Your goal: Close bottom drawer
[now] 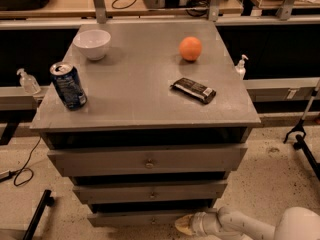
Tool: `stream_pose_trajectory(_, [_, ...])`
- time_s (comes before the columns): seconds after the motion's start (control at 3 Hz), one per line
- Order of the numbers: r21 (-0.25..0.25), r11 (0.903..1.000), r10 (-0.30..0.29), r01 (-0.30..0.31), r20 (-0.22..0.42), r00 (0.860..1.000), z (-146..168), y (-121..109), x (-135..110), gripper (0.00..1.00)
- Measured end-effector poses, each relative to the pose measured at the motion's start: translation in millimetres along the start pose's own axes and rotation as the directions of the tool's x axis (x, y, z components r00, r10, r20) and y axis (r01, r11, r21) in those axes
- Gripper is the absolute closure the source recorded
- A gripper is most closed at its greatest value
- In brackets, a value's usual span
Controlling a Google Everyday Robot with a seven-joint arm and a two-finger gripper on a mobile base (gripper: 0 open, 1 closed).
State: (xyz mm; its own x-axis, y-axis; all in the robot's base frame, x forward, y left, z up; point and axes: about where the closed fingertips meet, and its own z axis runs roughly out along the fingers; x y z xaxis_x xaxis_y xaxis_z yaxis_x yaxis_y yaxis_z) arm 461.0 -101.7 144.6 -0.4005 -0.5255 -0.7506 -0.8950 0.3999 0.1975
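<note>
The bottom drawer (pixel 135 217) is the lowest of three grey drawers in the cabinet, at the bottom middle of the camera view; its flat front shows as a narrow strip near the floor. My gripper (pixel 183 225) reaches in from the lower right on a white arm and sits right at the drawer front's right part, low by the floor. Its tan tip looks to be touching or almost touching the front.
On the cabinet top (pixel 145 99) are a white bowl (pixel 92 43), a blue soda can (pixel 68 85), an orange (pixel 190 48) and a dark snack bar (pixel 194 90). Two wider drawers (pixel 147 160) sit above. A stand leg (pixel 37 214) and a cable lie on the floor at left.
</note>
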Motion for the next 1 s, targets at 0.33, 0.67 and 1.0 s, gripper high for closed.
stream_pose_trajectory(0.33, [0.023, 0.9997, -0.014, 0.013, 0.032, 0.999, 4.1, -8.8, -6.5, 1.00])
stream_pose_trajectory(0.67, [0.027, 0.9994, -0.024, 0.023, 0.056, 0.998, 7.9, -12.4, -11.1, 1.00])
stream_pose_trajectory(1.0, [0.033, 0.9990, -0.035, 0.032, 0.073, 0.997, 9.7, -17.3, -14.9, 1.00])
